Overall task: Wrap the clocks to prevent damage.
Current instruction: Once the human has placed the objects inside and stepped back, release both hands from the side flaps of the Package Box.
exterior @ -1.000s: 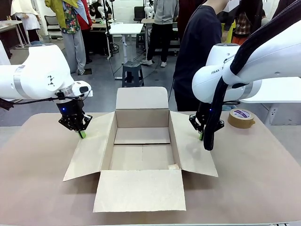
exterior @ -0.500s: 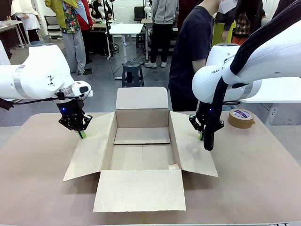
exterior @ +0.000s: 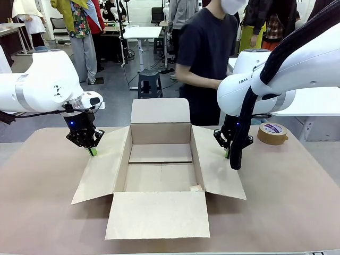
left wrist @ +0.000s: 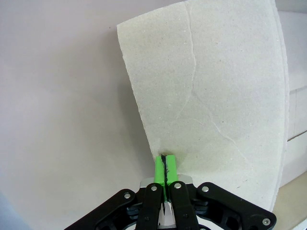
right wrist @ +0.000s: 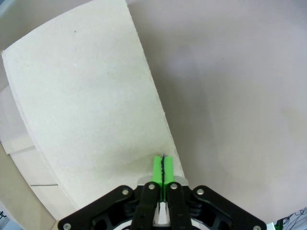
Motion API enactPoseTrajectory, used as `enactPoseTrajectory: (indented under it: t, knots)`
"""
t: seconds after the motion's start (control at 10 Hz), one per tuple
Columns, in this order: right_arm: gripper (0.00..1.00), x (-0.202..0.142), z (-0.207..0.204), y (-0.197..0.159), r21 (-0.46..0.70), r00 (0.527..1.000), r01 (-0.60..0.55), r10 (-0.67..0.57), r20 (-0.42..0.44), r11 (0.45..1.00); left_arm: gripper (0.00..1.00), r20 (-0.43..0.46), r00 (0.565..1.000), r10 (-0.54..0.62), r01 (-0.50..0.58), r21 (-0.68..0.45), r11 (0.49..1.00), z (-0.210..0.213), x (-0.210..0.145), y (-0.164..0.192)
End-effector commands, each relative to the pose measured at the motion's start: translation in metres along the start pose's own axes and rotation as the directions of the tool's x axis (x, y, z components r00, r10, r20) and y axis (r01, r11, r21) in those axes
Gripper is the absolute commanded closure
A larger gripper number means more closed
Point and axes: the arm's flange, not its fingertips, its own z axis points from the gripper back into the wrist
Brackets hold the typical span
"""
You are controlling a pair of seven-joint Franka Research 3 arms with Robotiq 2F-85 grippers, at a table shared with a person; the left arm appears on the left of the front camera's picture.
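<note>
Carton [exterior: 161, 133] open, bare floor showing; left claw [exterior: 92, 151], right claw [exterior: 227, 154] closed beside it.

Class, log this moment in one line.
left gripper: shut, by left flap | right gripper: shut, by right flap | carton: open | person: behind carton

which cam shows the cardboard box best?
Front view: it takes in the whole open box, with all four flaps spread and the interior visible. The left wrist view gives a close-up of the left flap, and the right wrist view of the right flap.
</note>
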Motion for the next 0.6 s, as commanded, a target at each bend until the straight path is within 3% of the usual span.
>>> enactPoseTrajectory:
  t: [0.0, 0.5]
  knots:
    - [0.99, -0.0007, -0.0008, 0.0010, -0.008, 1.000, 0.013, -0.013, 0.005, 1.000, 0.99, 0.000, 1.000, 0.001, -0.001, 0.009, 1.000, -0.0010, -0.0004, 0.0002]
    - [0.99, -0.0007, -0.0008, 0.0010, -0.008, 1.000, 0.013, -0.013, 0.005, 1.000, 0.99, 0.000, 1.000, 0.001, -0.001, 0.009, 1.000, -0.0010, -0.0004, 0.0002]
